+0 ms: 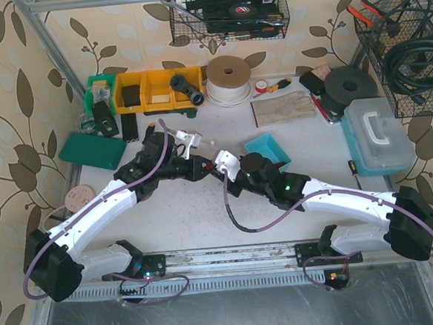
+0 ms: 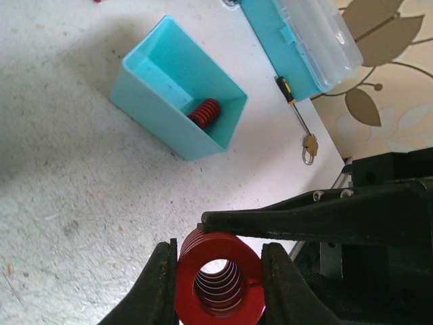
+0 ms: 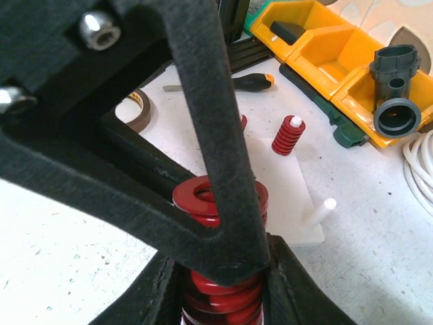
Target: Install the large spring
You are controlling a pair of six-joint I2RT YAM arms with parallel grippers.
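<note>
Left tool (image 2: 220, 279), right tool (image 3: 224, 298), clasping large spring (image 2: 230, 246)

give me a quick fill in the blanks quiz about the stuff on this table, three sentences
1. The blue bin holds a small red ___.
2. The black pipe fitting lies in a ___ bin.
3. The large spring between the fingers of the left hand is ___ in colour.

Missing words: spring; yellow; red.
</note>
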